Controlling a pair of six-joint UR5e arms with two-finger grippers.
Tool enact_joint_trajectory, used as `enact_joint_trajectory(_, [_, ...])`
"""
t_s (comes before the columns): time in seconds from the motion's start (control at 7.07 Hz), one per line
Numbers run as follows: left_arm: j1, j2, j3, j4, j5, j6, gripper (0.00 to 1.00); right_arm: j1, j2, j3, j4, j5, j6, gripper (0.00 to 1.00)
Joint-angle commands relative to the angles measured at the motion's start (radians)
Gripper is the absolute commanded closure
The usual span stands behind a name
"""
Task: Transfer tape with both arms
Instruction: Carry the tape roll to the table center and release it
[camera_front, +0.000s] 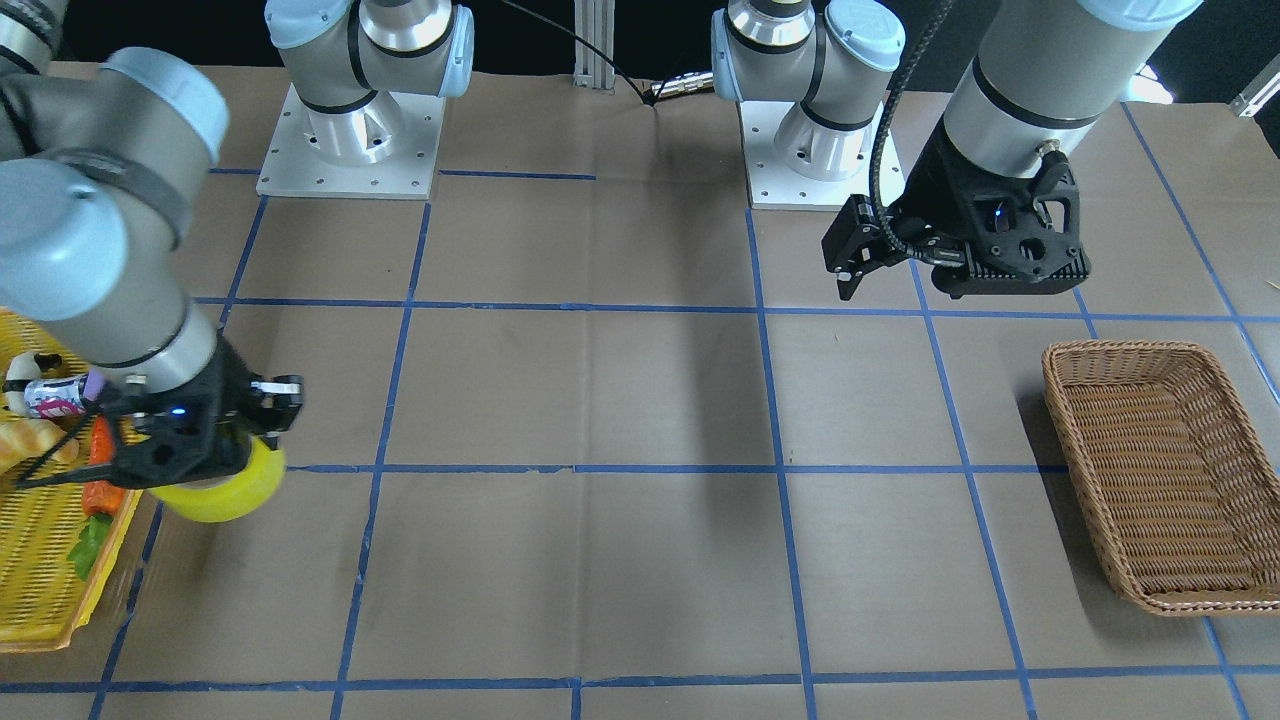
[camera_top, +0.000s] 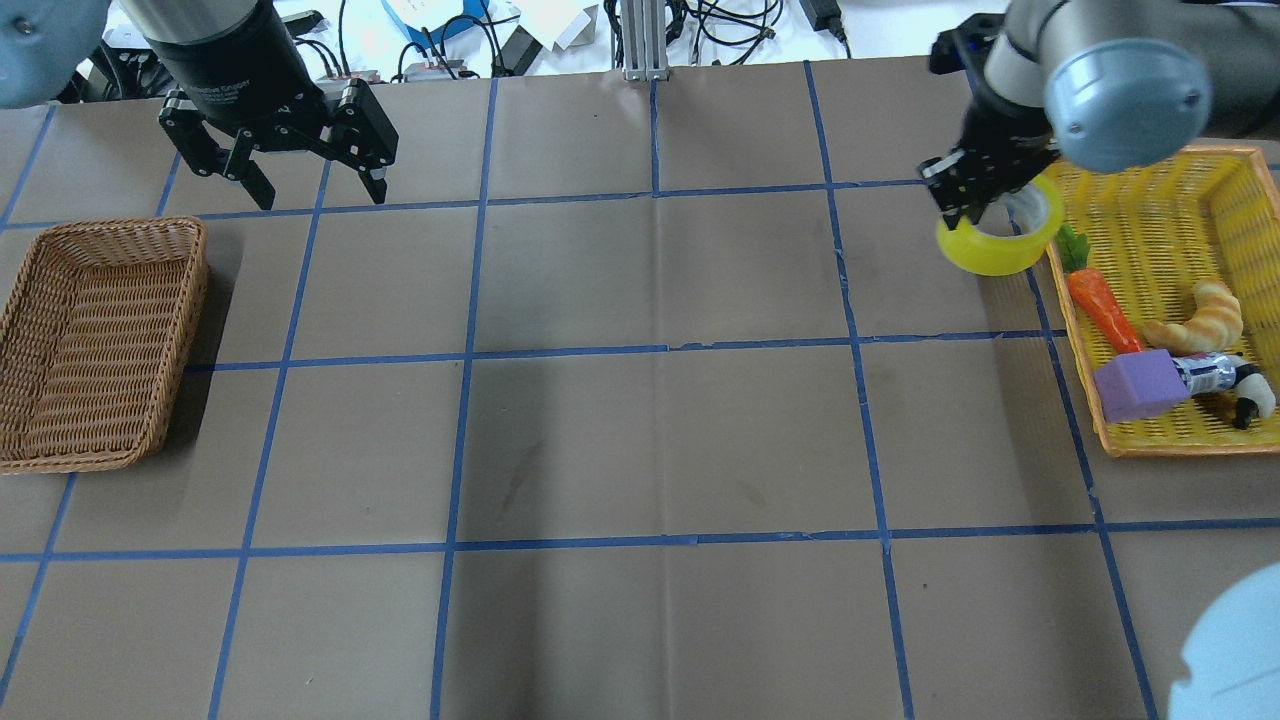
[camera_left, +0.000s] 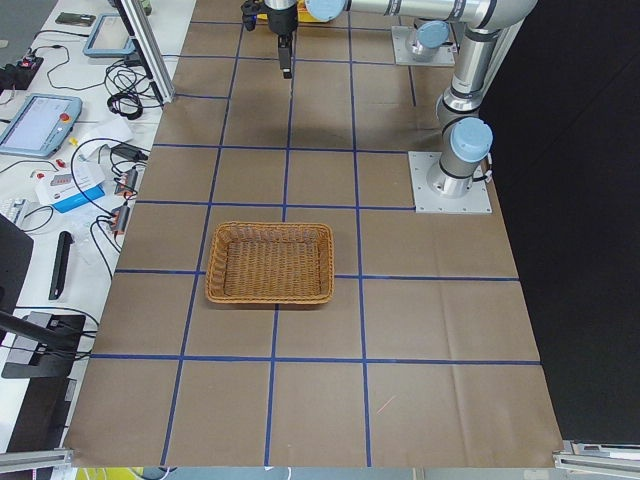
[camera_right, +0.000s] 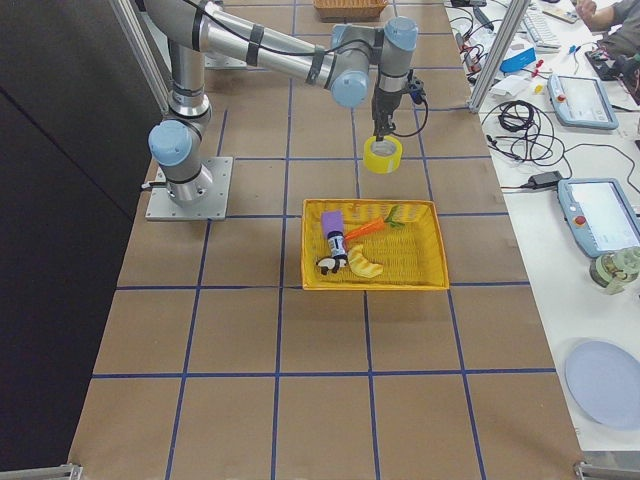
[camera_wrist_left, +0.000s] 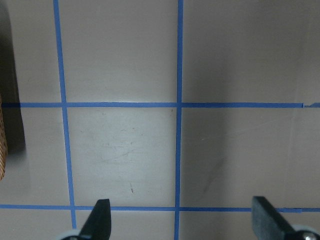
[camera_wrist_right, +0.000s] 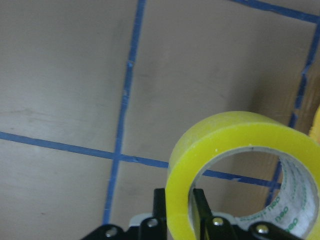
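The tape is a yellow ring with a white core. It hangs from my right gripper above the table, just beside the yellow tray's edge. In the right wrist view the two fingers pinch the tape's wall, one inside the ring and one outside. The tape also shows in the front view and in the right side view. My left gripper is open and empty above the table at the far side, near the wicker basket. Its spread fingertips show over bare paper.
An empty brown wicker basket sits on my left side. The yellow tray on my right holds an orange toy carrot, a purple block, a croissant and small toys. Blue tape lines grid the brown table.
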Motion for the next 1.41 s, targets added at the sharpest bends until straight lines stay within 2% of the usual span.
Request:
enact_joint_trajectory(0.0, [0.005, 0.003, -0.001, 0.000, 0.000, 0.004, 0.00, 0.226, 0.073, 0.003, -0.069, 0.102, 0.238, 0.96])
enact_joint_trajectory(0.28, [0.006, 0.003, 0.001, 0.000, 0.000, 0.006, 0.00, 0.338, 0.162, 0.025, -0.181, 0.113, 0.323, 0.90])
enact_joint_trajectory(0.42, [0.014, 0.010, 0.001, -0.001, 0.000, 0.013, 0.00, 0.358, 0.179, 0.026, -0.181, 0.119, 0.334, 0.72])
enact_joint_trajectory(0.57, [0.032, 0.010, -0.002, -0.003, -0.006, 0.013, 0.00, 0.366, 0.178, 0.026, -0.207, 0.110, 0.334, 0.20])
enact_joint_trajectory(0.71, [0.039, 0.004, -0.025, -0.003, -0.009, 0.004, 0.00, 0.360, 0.169, 0.012, -0.203, 0.090, 0.321, 0.00])
enact_joint_trajectory(0.85, [0.036, -0.012, -0.060, -0.002, -0.009, 0.009, 0.00, 0.343, 0.134, -0.011, -0.201, -0.004, 0.296, 0.00])
enact_joint_trajectory(0.99, [0.028, -0.028, -0.097, 0.012, -0.009, -0.020, 0.00, 0.305, 0.096, -0.045, -0.177, -0.046, 0.264, 0.00])
enact_joint_trajectory(1.27, [-0.060, -0.048, -0.230, 0.227, -0.098, -0.206, 0.00, 0.199, 0.001, -0.115, -0.035, -0.025, 0.235, 0.00])
